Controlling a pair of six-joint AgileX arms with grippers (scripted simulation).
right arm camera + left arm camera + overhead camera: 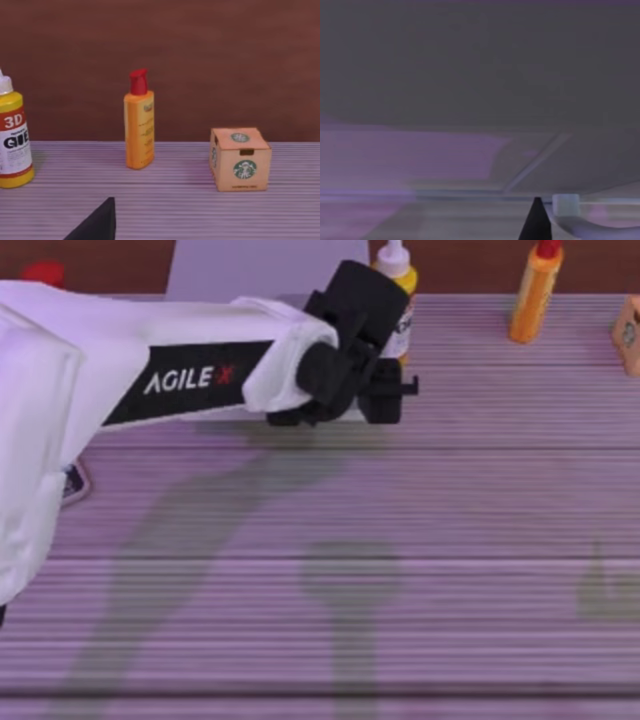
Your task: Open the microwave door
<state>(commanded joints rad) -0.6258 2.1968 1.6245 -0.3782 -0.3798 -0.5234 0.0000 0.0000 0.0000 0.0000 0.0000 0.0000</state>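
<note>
Microwave door first: it's hard to pin down from above. The microwave (235, 270) sits at the far edge of the tabletop (400, 540), left of centre, and only a pale slab of its top shows behind the left arm. The left hand (395, 390) is right up against its front, near the right end of the box, just beside the yellow glue bottle (398, 280). The left wrist view is filled with a grey panel that I'd guess is the microwave door (470, 65), very close to the camera, with one dark fingertip (536, 222) poking up next to a small pale block. Can't tell if that hand is wide or closed on anything. So the door lies straight ahead of the left hand, with its long axis running left-right along the far edge. The right arm is parked out of the top view; its wrist camera just looks at the orange bottle (138, 122) and a small carton (240, 159).
</note>
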